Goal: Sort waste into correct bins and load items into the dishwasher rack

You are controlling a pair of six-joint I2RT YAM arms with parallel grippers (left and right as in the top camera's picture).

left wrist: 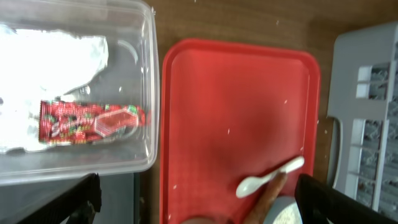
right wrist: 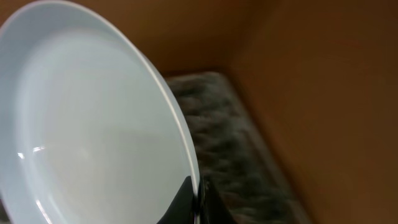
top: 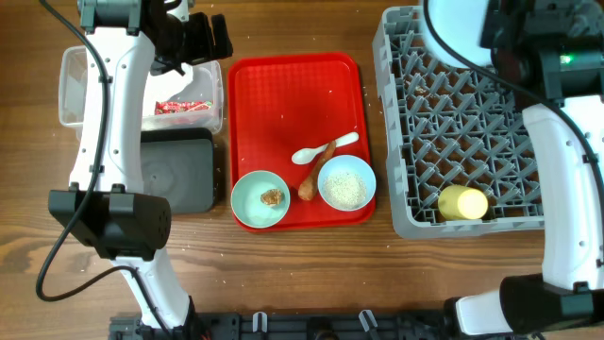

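right wrist: pale blue round plate [right wrist: 93,124] fills the left half of the view, cut off left and bottom; right gripper [right wrist: 198,202] is just a dark sliver clamped on its rim at the bottom edge. grey plastic pegged rack [right wrist: 230,143] behind is blurred. left wrist: left gripper [left wrist: 198,180] fingers [left wrist: 339,202] clipped at both bottom corners; clear plastic tub [left wrist: 149,93] runs off left, crumpled white napkin [left wrist: 56,56] in it washed out. overhead: shallow black tub [top: 184,175] partly under the left arm [top: 104,113].
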